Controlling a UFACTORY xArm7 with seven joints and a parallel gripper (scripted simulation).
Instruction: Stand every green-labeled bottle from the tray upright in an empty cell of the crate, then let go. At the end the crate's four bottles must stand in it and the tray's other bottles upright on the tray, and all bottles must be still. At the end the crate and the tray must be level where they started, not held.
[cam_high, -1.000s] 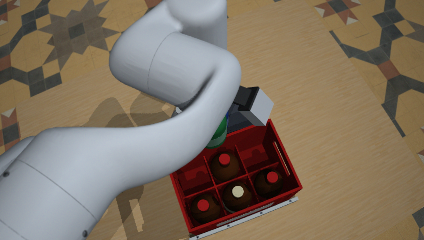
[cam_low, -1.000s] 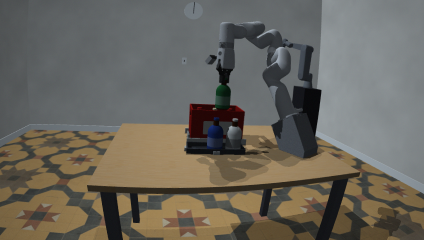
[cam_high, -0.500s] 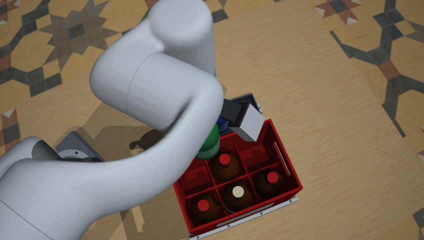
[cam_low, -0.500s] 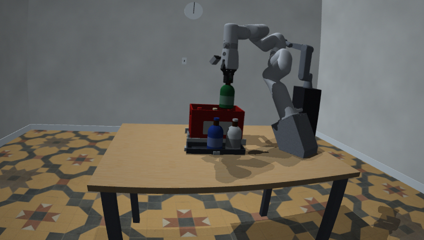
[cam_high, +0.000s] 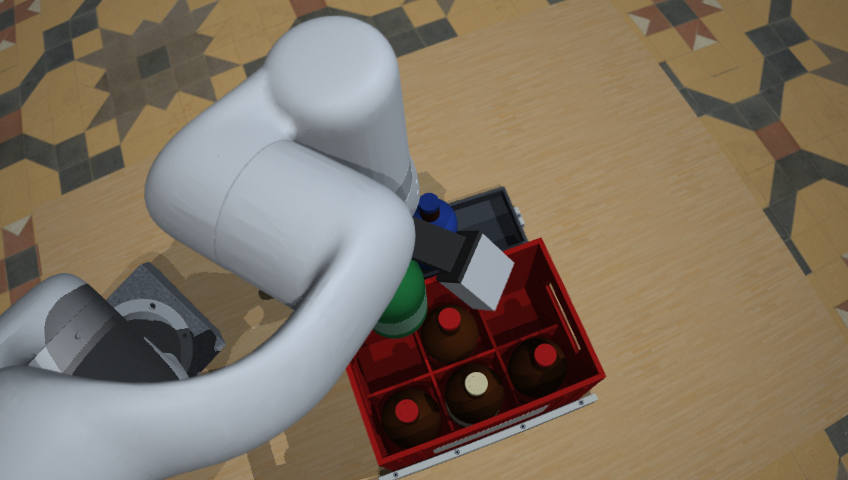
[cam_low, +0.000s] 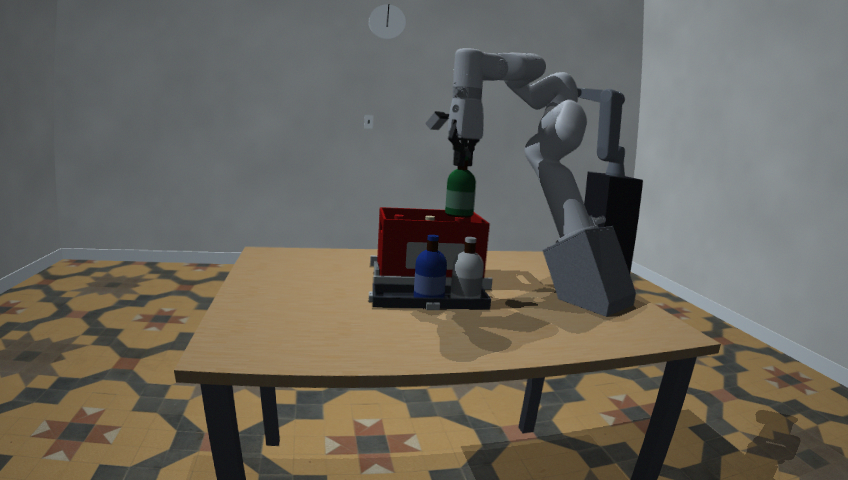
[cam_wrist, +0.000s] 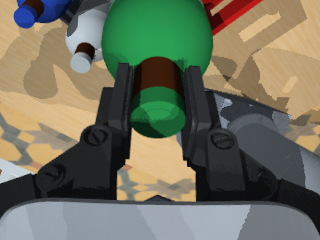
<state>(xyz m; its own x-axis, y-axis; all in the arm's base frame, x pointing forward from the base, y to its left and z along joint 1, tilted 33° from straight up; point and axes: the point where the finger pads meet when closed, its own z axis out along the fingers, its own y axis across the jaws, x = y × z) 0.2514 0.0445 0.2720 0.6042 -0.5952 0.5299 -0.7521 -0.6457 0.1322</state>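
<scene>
Claw (cam_wrist: 158, 96) of ours grips the green bottle (cam_low: 460, 191) by its neck, upright above the crate (cam_low: 392, 237), mid-frame in the exterior view.

Wooden table (cam_low: 309, 321) on patterned tile floor (cam_low: 89, 333); carried a dark tray (cam_low: 404, 300) near centre, red crate (cam_low: 397, 237) at its 12 o'clock, grey arm pedestal (cam_low: 601, 285) at 3 o'clock.
</scene>
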